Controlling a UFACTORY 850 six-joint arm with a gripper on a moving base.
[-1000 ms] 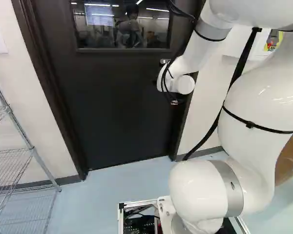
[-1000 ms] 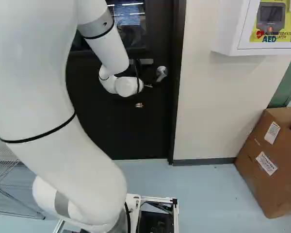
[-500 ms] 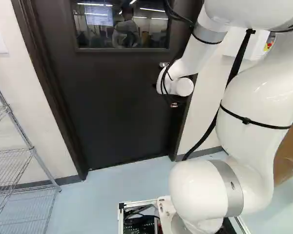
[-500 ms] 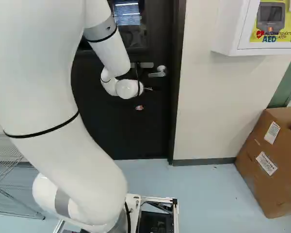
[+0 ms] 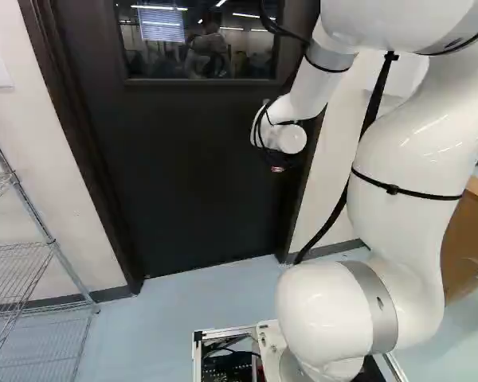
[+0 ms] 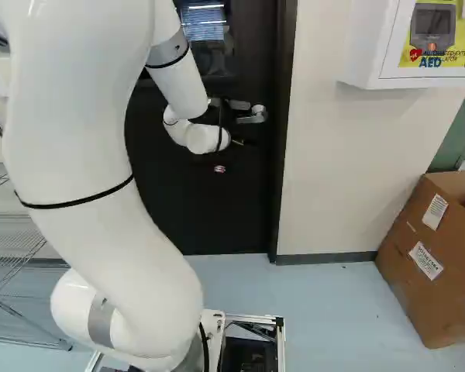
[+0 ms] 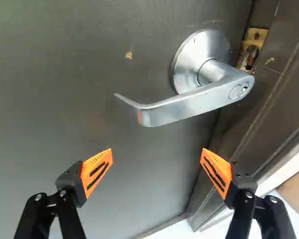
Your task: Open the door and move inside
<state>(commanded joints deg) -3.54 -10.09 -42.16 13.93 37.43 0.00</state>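
**Open gripper held just short of the door lever**

The gripper point(image 7: 156, 150) is spread wide, with nothing gripped between its orange pads point(image 7: 97, 172). The lever handle point(image 7: 189, 103) is seen ahead of the fingers, apart from both, mounted on the door point(image 5: 183, 159) near its latch-side edge. Such a gap is presumably left because the lever has already been pressed down and let go. By the white arm point(image 5: 406, 159), the wrist is carried beside the latch side, where the handle can be reached.

The door appears nearly shut; whether it is latched cannot be told, though a brass-coloured plate point(image 7: 259, 35) is exposed on the door frame point(image 7: 274, 107). The next move is judged to be a short approach. If contact is made off-centre, the smooth metal may be slipped past.

The lever is formed as a flat, satin-silver bar, bent at its free end and joined to a round rose point(image 7: 185, 62). The door is finished in dull, dark paint, faintly scuffed, and is fitted with a glossy window point(image 5: 199, 44). The pads are tapered and finely ribbed, evidently shaped for added grip.
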